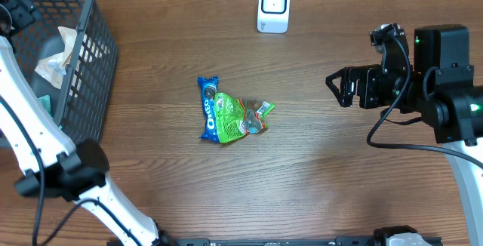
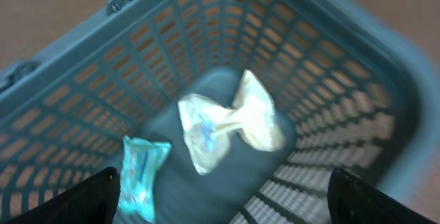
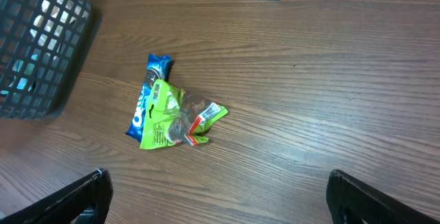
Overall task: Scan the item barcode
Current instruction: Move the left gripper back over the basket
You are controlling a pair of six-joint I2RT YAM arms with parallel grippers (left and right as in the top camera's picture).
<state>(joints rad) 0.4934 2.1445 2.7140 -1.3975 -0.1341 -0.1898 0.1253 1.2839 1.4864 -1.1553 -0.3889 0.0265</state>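
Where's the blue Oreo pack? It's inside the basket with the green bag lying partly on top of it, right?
Not quite. The Oreo pack is not inside the basket. It lies on the wooden table, out near the middle. The green bag does lie partly on top of it. The overhead view shows this.

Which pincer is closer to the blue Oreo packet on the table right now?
Right. The right pincer hovers open off to the right of the Oreo packet; the left pincer is farther off, open above the basket on the far left.
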